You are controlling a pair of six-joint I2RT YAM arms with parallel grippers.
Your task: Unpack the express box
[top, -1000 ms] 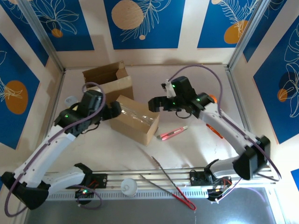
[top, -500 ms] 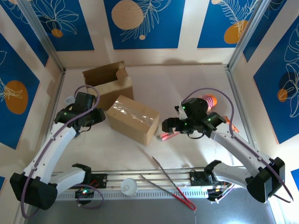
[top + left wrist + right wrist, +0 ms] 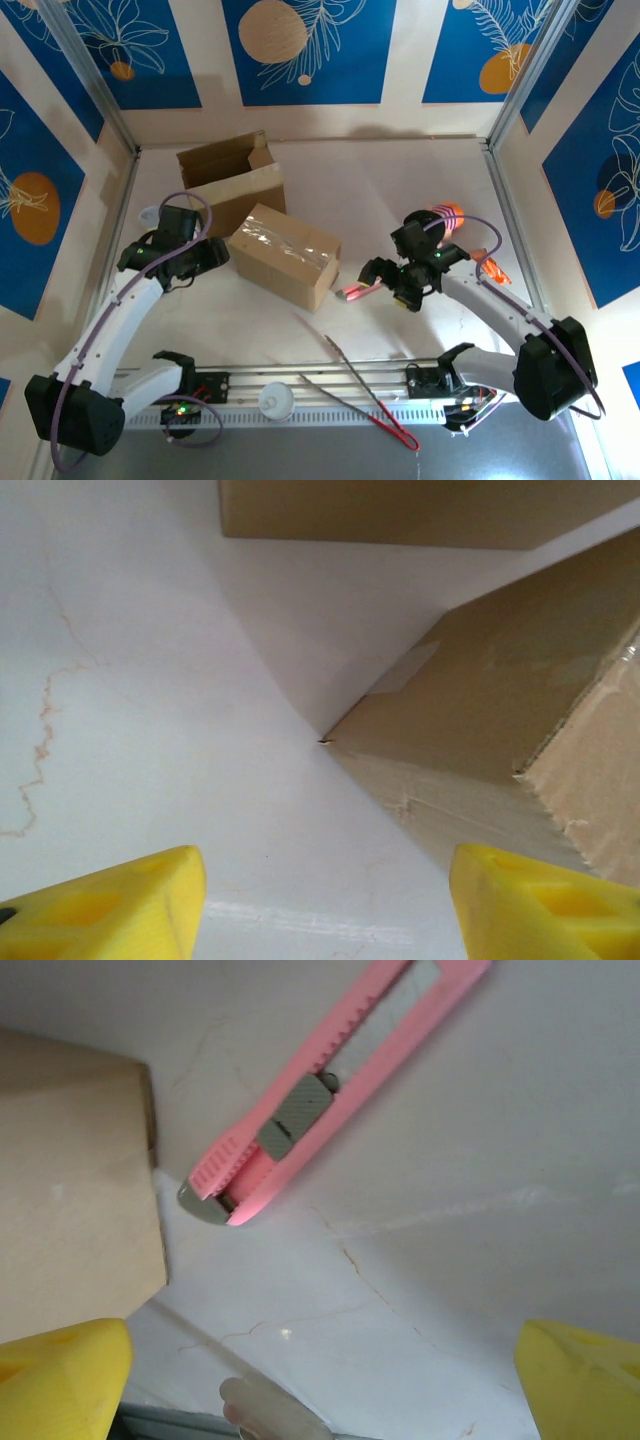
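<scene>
**Reaching for the cutter while the box is waiting sealed**

You are working the tool pickup, by my reading: the express box (image 3: 284,256) is sitting shut a little left of the table's (image 3: 400,180) middle, with clear tape (image 3: 287,243) running along its top seam. Nothing is coming out of it until that seam is cut.

The pink utility knife (image 3: 322,1088) is lying flat on the table just beside the box's right end, apart from it, its grey tail cap pointing toward the cardboard. Your right gripper (image 3: 320,1380) is hovering just short of the knife with its jaws standing wide and nothing between them. In the right wrist view the knife is lying ahead of the yellow fingers (image 3: 62,1372), not between them.

Your left gripper (image 3: 325,905) is waiting at the box's left end, jaws also spread wide and empty, the box corner showing ahead of it.

What the next move is asking of you, I think:
- Advance the right gripper until the knife's body is lying between the fingers.
- Turn the wrist so the fingers are closing across the handle's narrow width, not along its length.
- Grip behind the grey slider (image 3: 303,1100), leaving the nose free.
- Bring the left gripper against the box's left end to brace it before cutting.
</scene>
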